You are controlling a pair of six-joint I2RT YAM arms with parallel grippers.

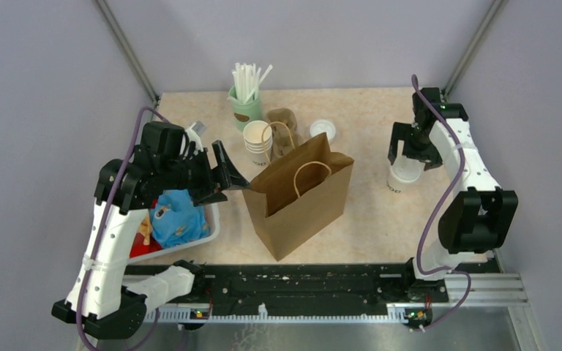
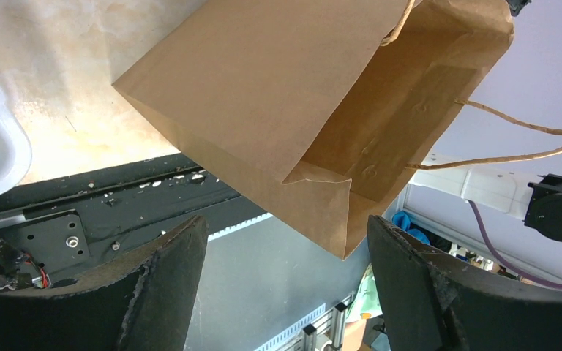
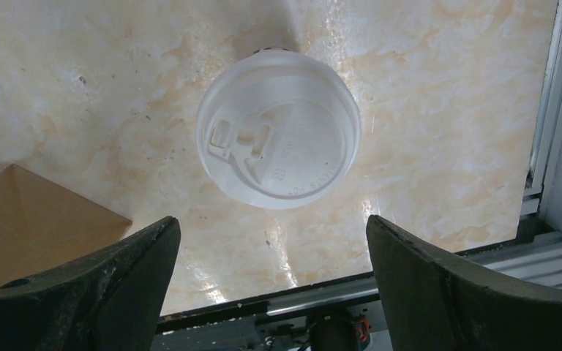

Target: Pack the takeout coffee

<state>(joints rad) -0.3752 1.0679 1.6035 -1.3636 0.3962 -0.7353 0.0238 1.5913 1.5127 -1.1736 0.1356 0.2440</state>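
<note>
While left fingers (image 2: 168, 285) and right fingers (image 3: 117, 285) gape empty, the takeout coffee (image 1: 404, 174) shows a round, embossed white plastic lid (image 3: 278, 139).

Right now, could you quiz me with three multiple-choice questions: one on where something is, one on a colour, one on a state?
1. Where is the takeout coffee? A in the paper bag; B on the table, right of the bag; C on a shelf.
2. What colour is the straw holder? A green; B red; C black.
3. How is the right gripper? A shut on the coffee; B shut on a bag handle; C open above the coffee's lid.
Answers: 1 B, the top view shows it standing apart from the bag; 2 A, its wall is green under the white straws; 3 C, the wrist view shows both fingers spread, the lid below.
</note>
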